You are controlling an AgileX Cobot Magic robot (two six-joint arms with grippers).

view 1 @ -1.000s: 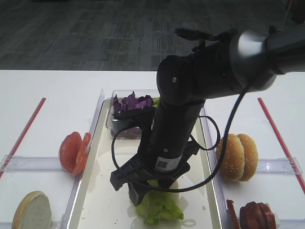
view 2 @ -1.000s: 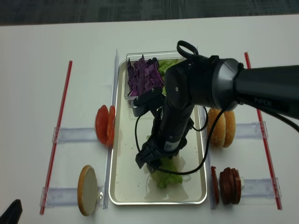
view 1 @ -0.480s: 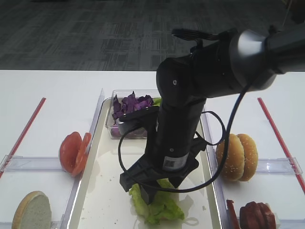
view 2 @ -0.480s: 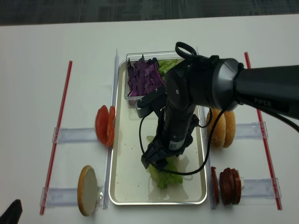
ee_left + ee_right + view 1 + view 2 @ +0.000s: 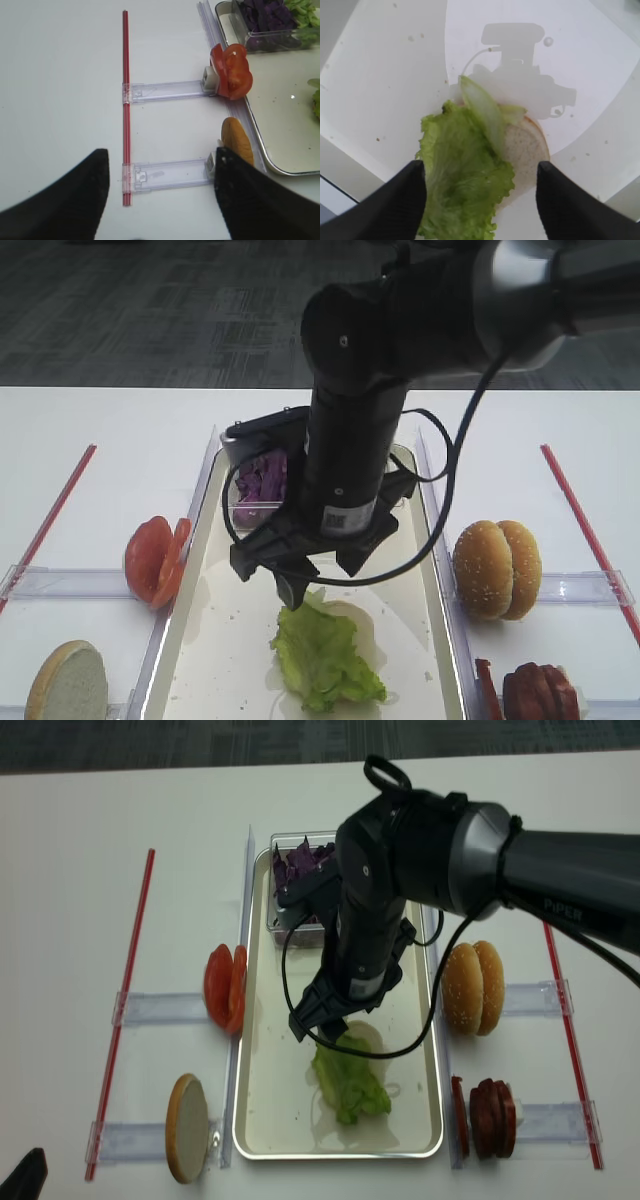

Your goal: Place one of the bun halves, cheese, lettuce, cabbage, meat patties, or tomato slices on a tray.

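Note:
A crinkly green lettuce [image 5: 460, 175] leaf lies on a pale bun half [image 5: 527, 147] in the cream tray [image 5: 270, 1110]. My right gripper [image 5: 480, 167] hangs open just above the leaf, holding nothing, as the high views show, right gripper [image 5: 318, 1032] over lettuce [image 5: 322, 655]. My left gripper [image 5: 160, 165] is open over the bare table, left of a bun half [image 5: 236, 145] standing on edge. Tomato slices [image 5: 225, 988] stand left of the tray. Bun halves [image 5: 472, 988] and meat patties [image 5: 488, 1117] are to its right. Purple cabbage [image 5: 298, 870] fills a tub. Cheese is out of view.
The clear tub [image 5: 240, 502] sits at the tray's far end, partly behind my right arm. Clear plastic holders [image 5: 167, 90] and red strips [image 5: 125, 100] lie on the white table either side of the tray. A cable [image 5: 415, 1040] loops off the right arm.
My right gripper has lifted off the lettuce and drawn back toward the tub. The leaf stays on the bun half, now mostly uncovered.

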